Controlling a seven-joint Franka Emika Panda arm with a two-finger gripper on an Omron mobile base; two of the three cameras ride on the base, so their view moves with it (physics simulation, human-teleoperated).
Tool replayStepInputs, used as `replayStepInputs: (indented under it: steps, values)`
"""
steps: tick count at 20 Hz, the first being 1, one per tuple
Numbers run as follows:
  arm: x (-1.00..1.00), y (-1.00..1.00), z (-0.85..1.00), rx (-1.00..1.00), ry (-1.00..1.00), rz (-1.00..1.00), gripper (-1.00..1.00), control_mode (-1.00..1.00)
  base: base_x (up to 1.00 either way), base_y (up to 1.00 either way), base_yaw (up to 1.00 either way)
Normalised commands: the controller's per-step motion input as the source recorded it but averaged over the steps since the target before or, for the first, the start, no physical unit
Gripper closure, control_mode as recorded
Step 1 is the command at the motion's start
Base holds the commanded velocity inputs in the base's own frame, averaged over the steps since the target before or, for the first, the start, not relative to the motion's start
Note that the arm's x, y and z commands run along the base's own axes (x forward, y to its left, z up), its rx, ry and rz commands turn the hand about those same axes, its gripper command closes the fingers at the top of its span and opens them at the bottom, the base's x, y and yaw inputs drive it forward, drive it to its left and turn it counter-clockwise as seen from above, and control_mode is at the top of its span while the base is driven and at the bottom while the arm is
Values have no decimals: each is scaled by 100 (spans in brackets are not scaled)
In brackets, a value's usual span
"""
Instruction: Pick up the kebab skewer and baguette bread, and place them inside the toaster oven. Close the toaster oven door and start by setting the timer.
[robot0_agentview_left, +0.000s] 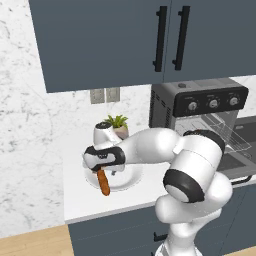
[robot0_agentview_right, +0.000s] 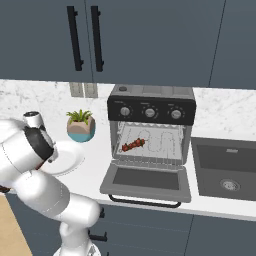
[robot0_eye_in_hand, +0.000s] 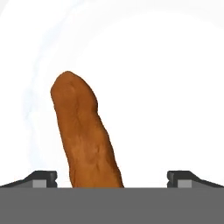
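Reaching out low and to the left from the base, elbow folded back, forearm running level across the worktop (robot0_agentview_left: 85, 202) toward its left end — wrist turned down over the white plate (robot0_agentview_left: 131, 178). Gripper (robot0_eye_in_hand: 111, 177) hanging just above the plate, fingertips (robot0_eye_in_hand: 41, 177) spread wide apart, released, clasping nothing. Baguette bread (robot0_eye_in_hand: 85, 135) lying between the two tips but nearer the left one, touching neither as far as can be told, stretching away from the hand across the plate's white well. From the left base view, baguette bread showing as an orange-brown stick poking out below the dark wrist, its near end pointing toward the worktop's front edge.

Toaster oven (robot0_agentview_right: 151, 107) standing toward the back edge of the worktop, well apart from the plate on its right, three round knobs along the top front. Toaster oven door (robot0_agentview_right: 147, 179) lying dropped flat, open, bar handle at the front edge of the worktop. Kebab skewer (robot0_agentview_right: 133, 145) resting on the wire rack (robot0_agentview_right: 160, 142) inside, toward the left half of the cavity.

Small potted plant (robot0_agentview_right: 81, 125) sitting by the back edge between plate and oven. Sink (robot0_agentview_right: 227, 170) sunk into the worktop just right of the oven. Marble backsplash (robot0_agentview_left: 25, 100) running behind, with outlets (robot0_agentview_left: 105, 95) — dark upper cabinets (robot0_agentview_right: 150, 40) with black bar handles hanging above.
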Motion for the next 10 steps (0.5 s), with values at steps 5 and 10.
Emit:
replayStepInputs:
  steps: [5, 10]
  values:
    - [2, 0, -33, 0, 0, 0, -100, -100, 0, 0, 0]
    - [4, 2, -14, 0, 0, 0, -100, -100, 0, 0, 0]
